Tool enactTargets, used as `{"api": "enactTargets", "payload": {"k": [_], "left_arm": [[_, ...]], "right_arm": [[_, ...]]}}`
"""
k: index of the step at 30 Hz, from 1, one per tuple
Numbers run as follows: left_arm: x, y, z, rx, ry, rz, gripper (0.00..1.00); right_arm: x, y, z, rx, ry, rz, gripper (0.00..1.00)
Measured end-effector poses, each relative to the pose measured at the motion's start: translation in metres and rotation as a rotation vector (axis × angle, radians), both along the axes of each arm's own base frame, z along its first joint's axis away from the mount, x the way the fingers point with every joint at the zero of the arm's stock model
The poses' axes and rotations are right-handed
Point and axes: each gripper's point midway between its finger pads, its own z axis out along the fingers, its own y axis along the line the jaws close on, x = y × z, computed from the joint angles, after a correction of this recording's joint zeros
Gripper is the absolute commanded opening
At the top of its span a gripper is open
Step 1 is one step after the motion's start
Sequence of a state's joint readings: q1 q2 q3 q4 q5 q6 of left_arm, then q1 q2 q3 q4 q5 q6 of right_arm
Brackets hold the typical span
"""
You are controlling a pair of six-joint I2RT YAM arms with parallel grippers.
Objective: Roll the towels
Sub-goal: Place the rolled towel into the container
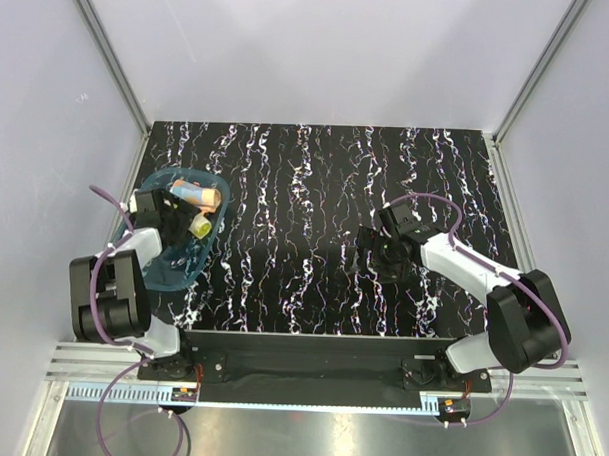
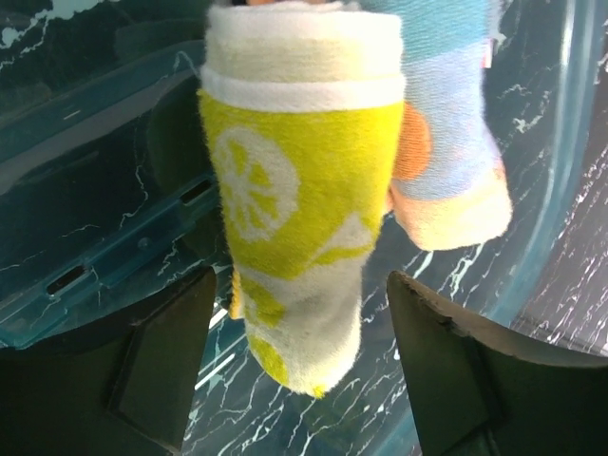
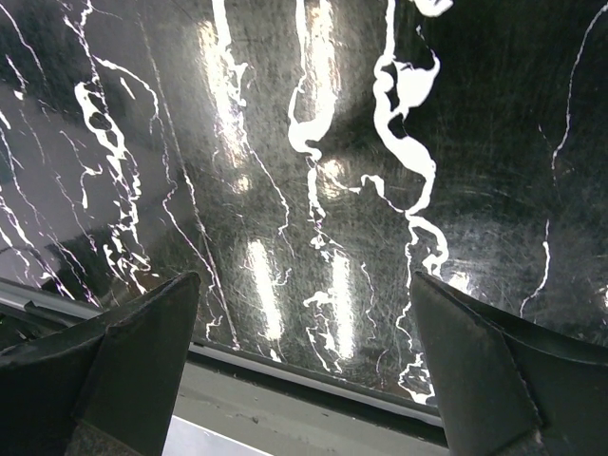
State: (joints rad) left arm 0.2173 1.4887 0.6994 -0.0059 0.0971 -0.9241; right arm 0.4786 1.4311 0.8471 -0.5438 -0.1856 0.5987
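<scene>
Left station. The left gripper [image 2: 299, 285] stands over the teal tray [image 1: 179, 275] at the left edge of the table [image 1: 306, 188]. Its jaws are spread wide and hold nothing. The wrist view shows a clear gap between each finger [image 2: 161, 361] and the cloth.

Yellow towel [image 2: 285, 190]: rolled into a tight cylinder with a lemon-slice print on its outer wrap and a cream band near its far end. It lies inside the tray, directly between the two fingers of the left gripper. Its near end reaches into the space between the fingertips and touches neither one. The roll runs lengthwise away from the claw.

Orange-pink towel [image 2: 446, 123]: also rolled, showing pale blue bands and an orange dot. It lies in the tray right against the yellow roll, on the right in the wrist view and outside the span of the jaws. In the overhead view it sits farther from the arm bases than the yellow roll.

Right station. The right gripper [image 3: 306, 285] hangs over bare table right of centre, well apart from the tray and both towels. Its jaws are fully spread and empty, with only the marbled black surface and the table's grey edge rail visible between them.
</scene>
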Motion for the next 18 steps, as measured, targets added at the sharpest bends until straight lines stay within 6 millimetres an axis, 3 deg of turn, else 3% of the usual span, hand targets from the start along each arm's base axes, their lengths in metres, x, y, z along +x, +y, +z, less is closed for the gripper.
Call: {"api": "enactTargets", "payload": {"k": [9, 18], "left_arm": [[-0.001, 0.002, 0.036, 0.042, -0.077, -0.013, 0.8], [-0.025, 0.006, 0.067, 0.109, -0.096, -0.007, 0.8]], "right_arm": [[-0.005, -0.003, 0.001, -0.011, 0.015, 0.003, 0.99], [-0.001, -0.002, 0.019, -0.002, -0.02, 0.011, 1.0]]}}
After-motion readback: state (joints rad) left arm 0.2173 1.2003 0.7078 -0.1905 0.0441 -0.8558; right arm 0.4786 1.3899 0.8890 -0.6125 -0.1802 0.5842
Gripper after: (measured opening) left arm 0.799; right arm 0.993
